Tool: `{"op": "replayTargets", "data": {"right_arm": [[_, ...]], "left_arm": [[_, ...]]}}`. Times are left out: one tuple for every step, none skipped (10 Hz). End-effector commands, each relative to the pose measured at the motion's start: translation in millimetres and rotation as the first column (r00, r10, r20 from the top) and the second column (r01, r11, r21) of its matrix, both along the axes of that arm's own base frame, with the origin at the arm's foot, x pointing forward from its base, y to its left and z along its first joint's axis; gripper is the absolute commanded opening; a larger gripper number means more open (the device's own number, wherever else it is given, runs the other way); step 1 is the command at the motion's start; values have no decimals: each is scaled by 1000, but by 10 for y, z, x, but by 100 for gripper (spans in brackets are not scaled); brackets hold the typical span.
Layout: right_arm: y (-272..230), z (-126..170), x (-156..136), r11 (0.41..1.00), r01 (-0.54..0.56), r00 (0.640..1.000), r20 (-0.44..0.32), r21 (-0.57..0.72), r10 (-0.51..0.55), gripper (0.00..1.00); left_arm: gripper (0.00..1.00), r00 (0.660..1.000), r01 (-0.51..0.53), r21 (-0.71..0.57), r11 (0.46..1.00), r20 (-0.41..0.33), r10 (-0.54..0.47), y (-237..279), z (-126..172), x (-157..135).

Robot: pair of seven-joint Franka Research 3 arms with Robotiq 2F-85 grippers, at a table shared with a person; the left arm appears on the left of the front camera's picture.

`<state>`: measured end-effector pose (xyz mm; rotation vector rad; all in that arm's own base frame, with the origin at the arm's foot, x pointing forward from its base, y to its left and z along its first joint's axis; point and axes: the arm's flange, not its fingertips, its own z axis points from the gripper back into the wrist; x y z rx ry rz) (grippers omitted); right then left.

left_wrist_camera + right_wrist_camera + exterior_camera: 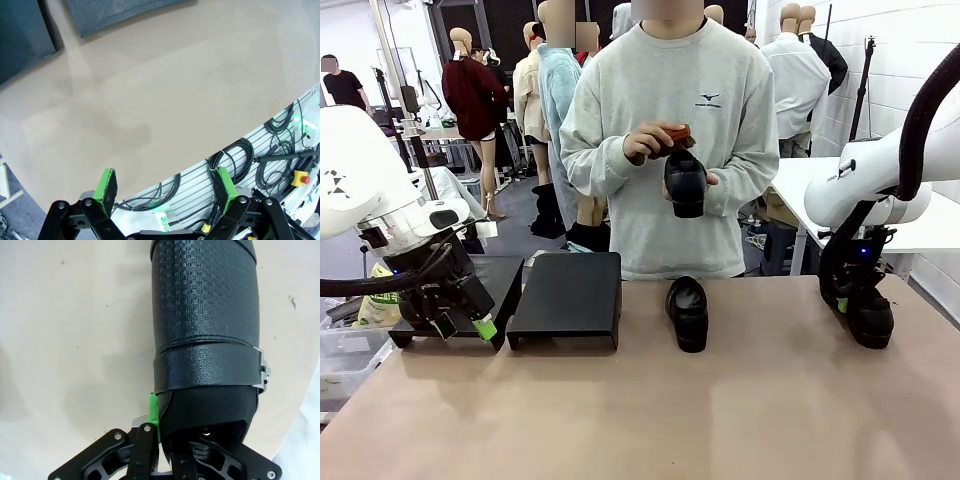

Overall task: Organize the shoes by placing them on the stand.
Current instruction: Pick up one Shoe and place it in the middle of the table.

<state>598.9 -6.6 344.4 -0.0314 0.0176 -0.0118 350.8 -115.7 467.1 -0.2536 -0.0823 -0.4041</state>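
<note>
Three black shoes are in view. One shoe [688, 312] lies on the table's middle, toe toward me. The person holds another shoe [685, 183] at chest height and has a brush [675, 135] on it. The third shoe [869, 320] sits at the table's right, and my right gripper [848, 300] comes down on its heel. In the right wrist view this shoe [205, 315] is textured, with a buckled strap. The right gripper [167, 427] is shut on its heel rim, with one green pad [154, 412] outside. My left gripper [462, 322] [166, 187] hangs open over bare table.
Two low black stands are at the back left: a wider one [568, 298] [125, 12] and one behind my left gripper [500, 280] [22, 40]. A clear bin [345, 355] sits off the table's left edge. Cables [240, 155] lie below the near edge.
</note>
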Motion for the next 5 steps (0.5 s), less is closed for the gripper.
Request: {"op": "replayTargets", "data": {"right_arm": [[-115,82,-2,998,48,999,-16,26,-48,0],[-197,248,-86,995,79,997,-7,59,-79,0],[-285,404,-201,989,114,993,4,98,-115,0],[-362,577,-352,983,134,990,21,121,-138,0],[-405,796,-562,975,148,985,60,164,-160,0]], "left_arm": [[100,1000,-3,-3,1000,-1,3,-7,-2,-3],[100,1000,-3,-3,1000,-1,3,-7,-2,-3],[100,1000,-3,-3,1000,-1,3,-7,-2,-3],[100,1000,-3,-3,1000,-1,3,-7,-2,-3],[100,1000,-3,-3,1000,-1,3,-7,-2,-3]]}}
